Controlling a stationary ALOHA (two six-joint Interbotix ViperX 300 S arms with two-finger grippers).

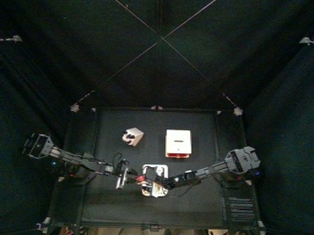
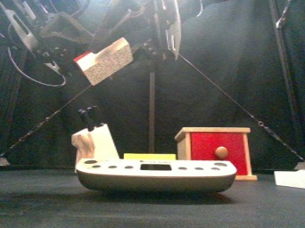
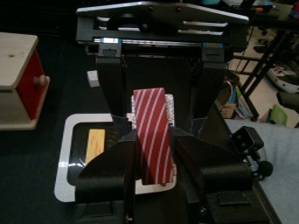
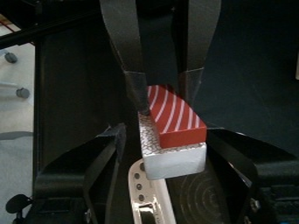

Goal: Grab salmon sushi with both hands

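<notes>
The salmon sushi is a grey-white rice block with a red, white-striped top. It hangs in the air between both grippers, above the white tray. My left gripper is shut on its near end. My right gripper is shut on the other end. In the front view the sushi is tilted and held high, with the left gripper and the right gripper on either side. In the top view the sushi sits between the two arms at the table's front.
A white oval tray with a yellow card stands under the grippers. Behind it are a pale knife block and a wooden box with a red front. In the top view the block and the box sit mid-table.
</notes>
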